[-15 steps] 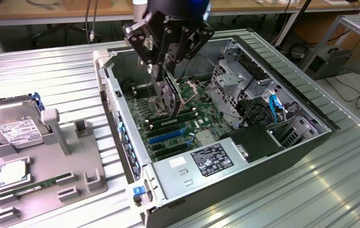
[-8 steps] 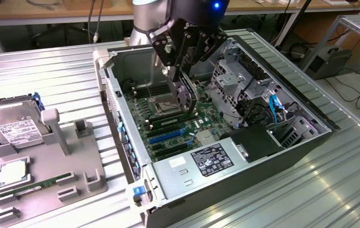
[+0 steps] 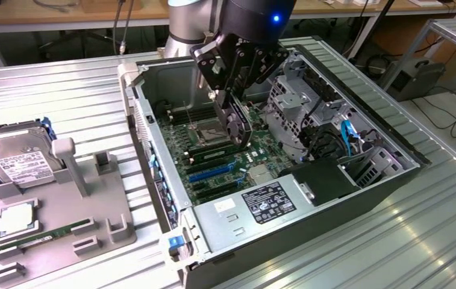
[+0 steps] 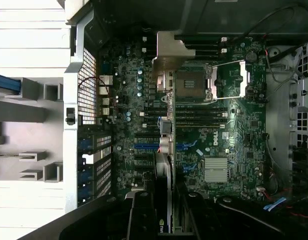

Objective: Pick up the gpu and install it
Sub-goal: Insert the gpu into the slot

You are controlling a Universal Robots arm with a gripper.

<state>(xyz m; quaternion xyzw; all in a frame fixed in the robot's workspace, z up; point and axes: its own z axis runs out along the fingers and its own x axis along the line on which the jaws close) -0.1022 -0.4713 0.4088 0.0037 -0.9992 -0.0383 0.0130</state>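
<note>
Desk: The ribbed metal desk [image 3: 51,90] carried every part of the job.
Hard drive: At the exterior view's left, the silver hard drive [image 3: 15,159] stood in a grey holder [image 3: 91,226]. It was parked out of the way.
Memory stick: The thin green memory stick [image 3: 39,236] lay in a groove of the same holder, well apart from the tool.
Computer case: The computer case [image 3: 143,135] lay on its side with the open face up. That let the arm come down into it from above.
Board: The green board [image 3: 211,162] lay flat on the case floor, so its slots faced up.
Tool: The black tool [image 3: 234,87] hung inside the case, over the middle of the board. Its fingers were squeezed tight on the gpu, one on each flat face.
Gpu: The gpu [image 3: 240,126] hung from the tool, straight up and down, with its thin edge toward the board. I think it was held this way so the bottom edge could meet a slot. In the wrist view the gpu [image 4: 164,167] looked like a thin strip crossing the blue slots [image 4: 144,148]. I could not tell if it touched the board. It did not look pushed in yet.
Power box: Toward the exterior view's bottom, the power box [image 3: 264,201] sat in the case corner, clear of the gpu.
Cables: The blue cables [image 3: 348,132] stayed over by the far wall, well apart from the tool.
</note>
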